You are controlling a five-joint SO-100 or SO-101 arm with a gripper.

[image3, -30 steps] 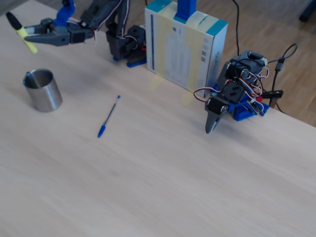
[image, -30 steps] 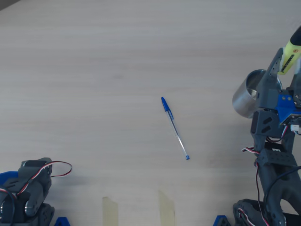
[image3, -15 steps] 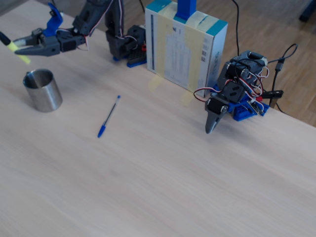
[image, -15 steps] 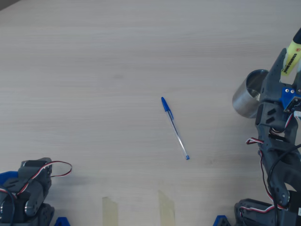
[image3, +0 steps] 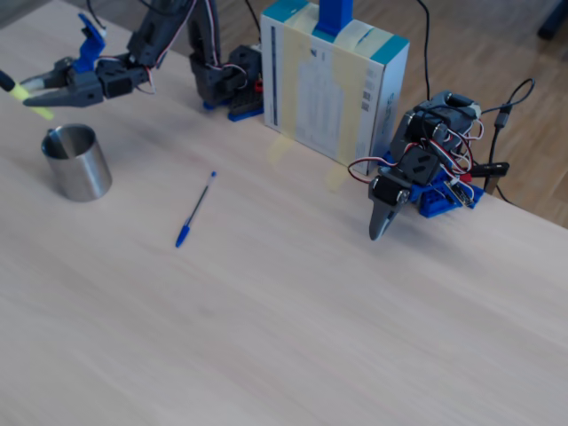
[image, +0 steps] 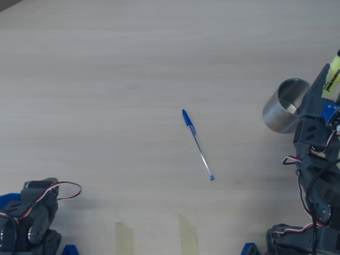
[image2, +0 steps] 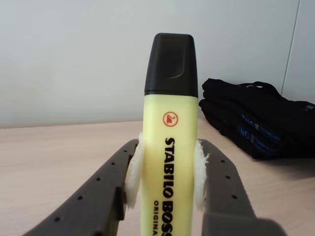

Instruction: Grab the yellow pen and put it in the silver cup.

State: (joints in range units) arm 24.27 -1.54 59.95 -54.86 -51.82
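Observation:
My gripper [image2: 167, 172] is shut on the yellow pen [image2: 170, 147], a chunky highlighter with a black cap pointing away from the wrist. White padding on the fingers [image2: 221, 187] presses both of its flat sides. In the overhead view the gripper [image: 328, 85] holds the pen [image: 332, 74] in the air just right of the silver cup [image: 287, 106], near the right edge. In the fixed view the gripper [image3: 31, 89] and the pen [image3: 25, 99] hover above and slightly left of the upright cup [image3: 78, 162].
A thin blue-capped ballpoint [image: 197, 144] lies mid-table, also in the fixed view [image3: 195, 209]. A second, idle arm [image3: 417, 177] sits at the table edge, at the overhead view's bottom left [image: 26, 218]. A tall box [image3: 333, 75] stands beside my base. A black bag [image2: 256, 123] lies beyond.

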